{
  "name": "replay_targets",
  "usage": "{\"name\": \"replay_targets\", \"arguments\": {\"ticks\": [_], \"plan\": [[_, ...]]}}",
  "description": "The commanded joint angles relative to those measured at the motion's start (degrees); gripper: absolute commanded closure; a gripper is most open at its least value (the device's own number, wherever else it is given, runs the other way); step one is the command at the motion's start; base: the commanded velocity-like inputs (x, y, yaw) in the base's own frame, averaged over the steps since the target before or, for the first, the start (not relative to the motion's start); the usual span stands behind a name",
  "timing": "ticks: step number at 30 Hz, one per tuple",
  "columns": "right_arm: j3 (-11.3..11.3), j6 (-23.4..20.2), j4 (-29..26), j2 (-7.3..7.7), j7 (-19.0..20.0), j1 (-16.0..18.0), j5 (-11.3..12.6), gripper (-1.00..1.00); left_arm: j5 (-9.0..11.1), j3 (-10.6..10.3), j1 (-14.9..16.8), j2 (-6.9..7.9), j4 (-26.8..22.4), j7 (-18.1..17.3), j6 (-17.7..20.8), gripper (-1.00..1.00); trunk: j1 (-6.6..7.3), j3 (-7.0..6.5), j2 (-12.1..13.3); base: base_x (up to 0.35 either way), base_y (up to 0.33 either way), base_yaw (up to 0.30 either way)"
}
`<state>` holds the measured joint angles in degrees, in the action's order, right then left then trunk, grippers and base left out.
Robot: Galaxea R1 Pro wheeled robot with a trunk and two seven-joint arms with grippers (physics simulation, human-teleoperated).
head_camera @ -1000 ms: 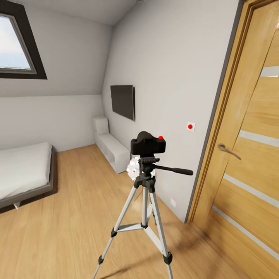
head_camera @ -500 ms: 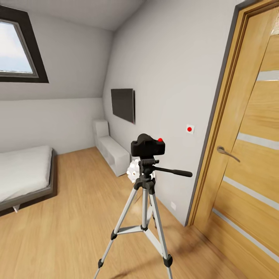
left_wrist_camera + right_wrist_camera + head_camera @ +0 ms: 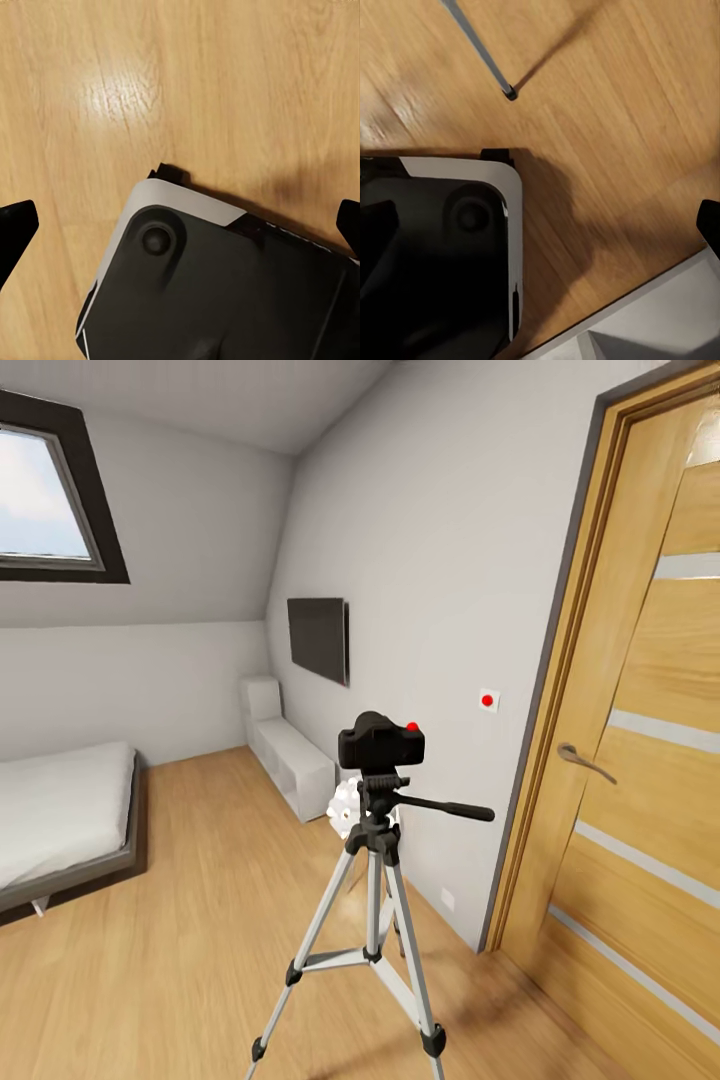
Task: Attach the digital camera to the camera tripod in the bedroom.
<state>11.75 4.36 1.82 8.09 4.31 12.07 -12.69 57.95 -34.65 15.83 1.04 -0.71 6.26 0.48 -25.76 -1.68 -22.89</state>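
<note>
In the head view the digital camera (image 3: 382, 742), black with a red dot, sits on the black head of the camera tripod (image 3: 373, 860). The tripod stands on the wood floor near the wall, its pan handle (image 3: 450, 808) pointing toward the door. My left gripper (image 3: 180, 225) is open over the floor, above the robot's dark base (image 3: 217, 292), with nothing between its fingertips. My right gripper (image 3: 540, 221) is also open and holds nothing. One silver tripod leg (image 3: 480, 49) and its foot show beyond it.
A wooden door (image 3: 640, 760) stands at the right, close to the tripod. The grey bed (image 3: 60, 820) lies at the left under a skylight (image 3: 45, 495). A white bench (image 3: 290, 750) and a wall screen (image 3: 318, 638) line the right-hand wall. A small white object (image 3: 343, 810) sits behind the tripod.
The whole head view has shifted, with the tripod, door and bed sitting a little lower in the picture, so the camera moved. The digital camera stays on the tripod head.
</note>
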Motion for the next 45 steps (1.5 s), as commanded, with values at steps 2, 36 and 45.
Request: {"name": "replay_targets", "arguments": {"ticks": [2,36,45], "plan": [[0.5,0.5,0.2,-0.06,0.0,0.1,-0.5,-1.00,0.4,-0.5,0.0,0.01,-0.1,0.2,0.1,-1.00,-0.02,-0.17,0.0,0.000,0.000,0.000],[0.6,0.4,0.1,-0.09,-0.1,0.1,-0.5,-1.00,0.4,-0.7,0.0,0.01,-0.1,0.2,0.1,-1.00,-0.02,-3.30,0.0,0.000,0.000,0.000],[0.6,0.4,0.1,-0.10,-0.1,0.1,-0.5,-1.00,0.4,-0.7,0.0,0.01,-0.2,0.2,0.1,-1.00,-0.02,-4.11,0.0,0.000,0.000,0.000]]}}
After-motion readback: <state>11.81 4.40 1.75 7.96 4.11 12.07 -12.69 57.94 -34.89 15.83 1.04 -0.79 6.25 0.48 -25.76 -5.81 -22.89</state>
